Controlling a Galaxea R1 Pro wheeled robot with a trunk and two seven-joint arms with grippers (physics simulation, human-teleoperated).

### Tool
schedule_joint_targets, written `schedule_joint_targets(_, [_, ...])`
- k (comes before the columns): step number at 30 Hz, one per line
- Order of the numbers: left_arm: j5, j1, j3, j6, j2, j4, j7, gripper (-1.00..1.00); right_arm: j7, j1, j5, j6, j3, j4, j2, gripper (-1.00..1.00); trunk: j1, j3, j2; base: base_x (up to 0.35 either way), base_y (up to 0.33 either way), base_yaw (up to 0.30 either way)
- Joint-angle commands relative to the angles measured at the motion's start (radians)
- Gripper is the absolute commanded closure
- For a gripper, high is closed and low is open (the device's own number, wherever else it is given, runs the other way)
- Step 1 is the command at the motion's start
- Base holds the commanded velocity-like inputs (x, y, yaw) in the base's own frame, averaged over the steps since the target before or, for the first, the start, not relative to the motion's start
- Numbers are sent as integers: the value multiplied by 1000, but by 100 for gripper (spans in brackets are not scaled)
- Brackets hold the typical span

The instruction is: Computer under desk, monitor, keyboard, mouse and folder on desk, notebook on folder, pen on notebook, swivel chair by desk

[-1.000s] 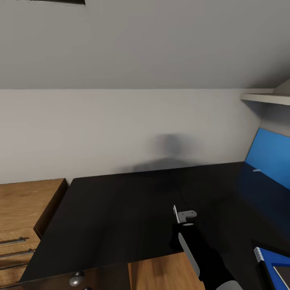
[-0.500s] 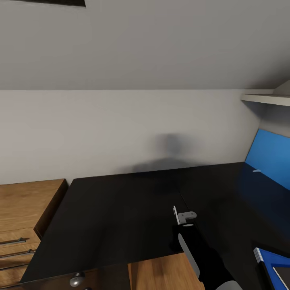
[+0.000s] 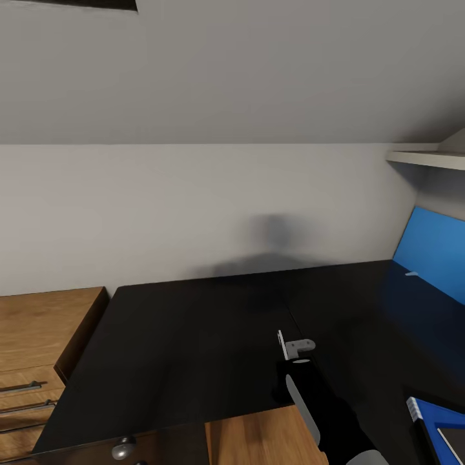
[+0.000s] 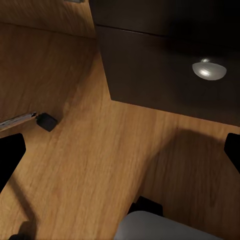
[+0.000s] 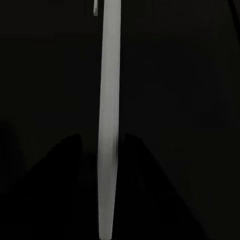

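Here, in the head view, the right arm reached over the black worktop (image 3: 194,349) with its tool (image 3: 296,347) near the front edge, a light-grey piece visible at its tip. At the lower right corner of that view, the blue folder (image 3: 429,413) lay on the worktop with the grey notebook (image 3: 454,439) on top of it, well apart from the tool. A blue back panel (image 3: 431,252) stood at the right, and a light-wood dresser (image 3: 39,336) stood beside the worktop at the left. In the left wrist view, the left tool (image 4: 120,150) hung over the wooden floor (image 4: 75,150) with its fingers (image 4: 10,152) set wide apart and nothing between them; a dark drawer front with a round metal knob (image 4: 209,69) was near. In the right wrist view, the pen (image 5: 109,120) ran along the middle of the frame as a thin light stick against the dark worktop, apparently gripped by the right tool, whose fingers were too dark to make out. The step in hand was judged to be the pen placement. The next move would call for carrying the pen rightward to the notebook and lowering it flat before release, since a round pen may roll off.
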Motion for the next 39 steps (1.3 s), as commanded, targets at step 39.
schedule_joint_targets(39, [9, -1, -2, 0, -4, 2, -8, -100, -9, 0, -6, 37, -4, 13, -1, 100, 0, -1, 0, 0, 0, 0])
